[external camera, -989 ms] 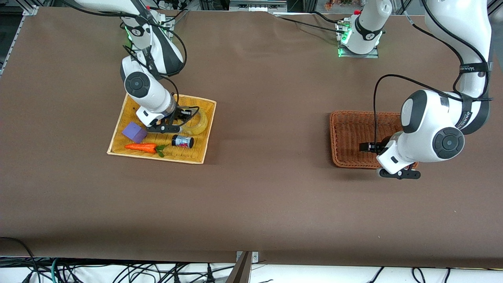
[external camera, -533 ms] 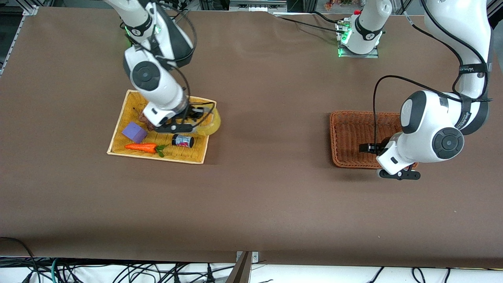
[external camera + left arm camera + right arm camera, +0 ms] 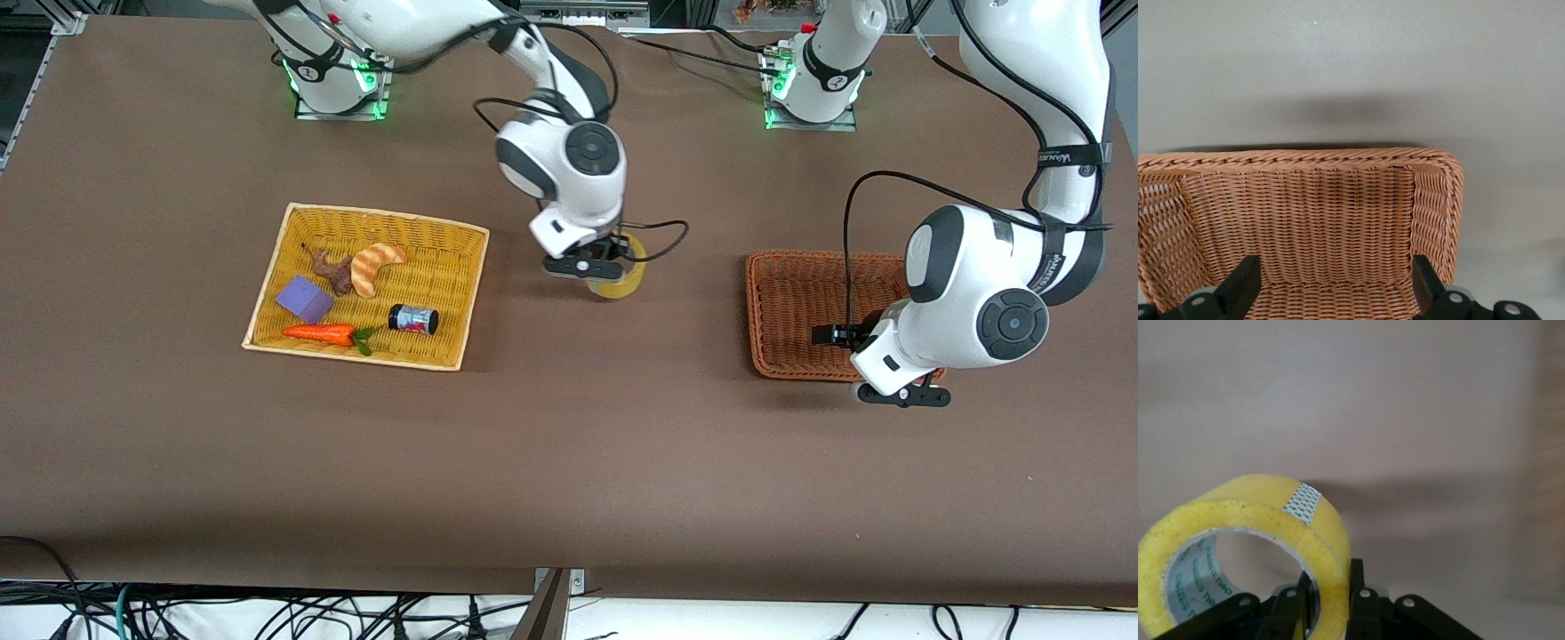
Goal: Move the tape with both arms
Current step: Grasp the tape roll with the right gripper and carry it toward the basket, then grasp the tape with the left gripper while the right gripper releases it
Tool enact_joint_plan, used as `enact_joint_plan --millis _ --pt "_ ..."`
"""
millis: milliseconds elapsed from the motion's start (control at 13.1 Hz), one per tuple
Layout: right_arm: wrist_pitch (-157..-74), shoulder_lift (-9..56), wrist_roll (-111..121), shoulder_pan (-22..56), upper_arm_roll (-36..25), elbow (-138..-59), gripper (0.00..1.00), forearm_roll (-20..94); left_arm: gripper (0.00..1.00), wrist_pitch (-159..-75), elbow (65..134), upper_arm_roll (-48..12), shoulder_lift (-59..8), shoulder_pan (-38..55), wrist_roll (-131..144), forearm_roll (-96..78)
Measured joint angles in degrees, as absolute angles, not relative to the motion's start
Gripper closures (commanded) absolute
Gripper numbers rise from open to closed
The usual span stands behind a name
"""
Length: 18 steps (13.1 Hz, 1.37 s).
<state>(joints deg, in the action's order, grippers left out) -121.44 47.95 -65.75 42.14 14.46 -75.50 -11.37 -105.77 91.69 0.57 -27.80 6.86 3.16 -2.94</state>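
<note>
Two baskets sit on the surface (image 3: 569, 444): the yellow basket (image 3: 444, 233) holds a croissant (image 3: 374, 267), purple block (image 3: 304, 299), carrot (image 3: 320, 333) and jar (image 3: 413, 318). The brown basket (image 3: 782, 302) lies under the wide-open left gripper (image 3: 1338, 293). Between them, the right gripper (image 3: 1328, 603) pinches the tape (image 3: 1258, 520).

**Layout around the tray**

In the tray (image 3: 293, 216): croissant (image 3: 374, 266), root (image 3: 330, 267), block (image 3: 304, 299), jar (image 3: 413, 318), carrot (image 3: 320, 333) nearest the front camera; toward the left arm's end, tape (image 3: 622, 283) over bare table (image 3: 569, 462); further that way, basket (image 3: 782, 267).
</note>
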Motion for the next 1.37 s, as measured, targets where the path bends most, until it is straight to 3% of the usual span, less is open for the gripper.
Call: enact_joint_plan --millis 228,304,380,457,913,1141,1370 --pt "-122.41 54.71 -66.51 43.94 13.33 -68.47 1.00 -11.39 0.00 -105.77 91.69 0.18 -27.80 6.87 3.16 -2.94" --pt "-122.62 55.42 -66.51 43.79 13.18 -67.77 0.59 -11.39 0.00 -105.77 91.69 -0.22 -27.80 6.88 3.20 -2.94" --pt "-122.63 55.66 -66.51 43.52 13.12 -67.35 0.05 -11.27 0.00 -105.77 91.71 -0.67 -27.80 6.89 3.61 -2.94" --pt "-122.60 55.68 -66.51 43.11 13.09 -67.07 0.00 -11.06 0.00 -105.81 91.86 -1.34 -27.81 6.84 4.45 -2.94" --pt "-116.70 53.18 -65.89 40.81 12.79 -64.30 0.00 -10.93 0.00 -113.78 99.17 -8.05 -26.67 6.28 12.25 -2.94" --pt "-108.16 45.12 -55.32 35.53 11.61 -65.24 0.00 -10.90 0.00 -117.12 104.29 -10.73 -24.54 6.02 15.72 -2.94" --pt "-106.06 33.09 -40.76 27.86 10.23 -74.81 0.00 -8.30 0.00 -122.18 108.85 -15.20 -23.49 5.86 23.03 -2.94"
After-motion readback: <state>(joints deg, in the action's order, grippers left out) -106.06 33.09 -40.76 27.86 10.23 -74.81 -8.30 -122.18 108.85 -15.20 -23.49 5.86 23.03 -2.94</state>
